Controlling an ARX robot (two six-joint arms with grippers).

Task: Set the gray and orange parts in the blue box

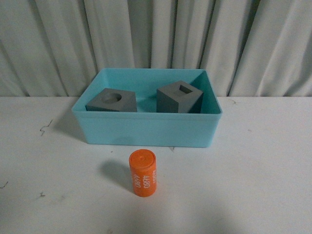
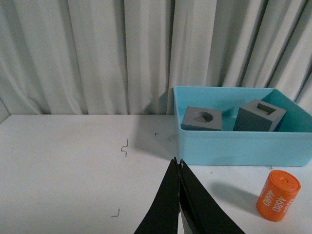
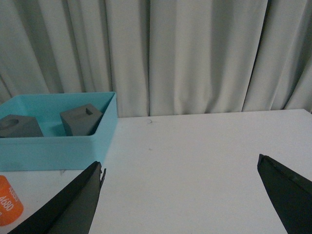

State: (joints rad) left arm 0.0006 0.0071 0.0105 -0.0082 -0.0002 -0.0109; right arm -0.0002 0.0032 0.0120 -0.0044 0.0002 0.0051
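Nearest, short of the box [image 1: 146, 129]: left gripper [image 2: 178, 162] closed tight on nothing, right gripper [image 3: 180, 162] spread wide, empty. Just in front of the box, upright: orange cylinder [image 1: 143, 173]. Inside the box, side by side: round-recess cube [image 1: 113, 101] left, slotted cube [image 1: 179, 96] right.

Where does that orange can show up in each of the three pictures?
Front: orange cylinder upright on the table, before the blue box's near wall.
Left wrist: standing just outside the box's near wall.
Right wrist: cut off at the picture's edge, outside the box.
Shared landmark: the box.
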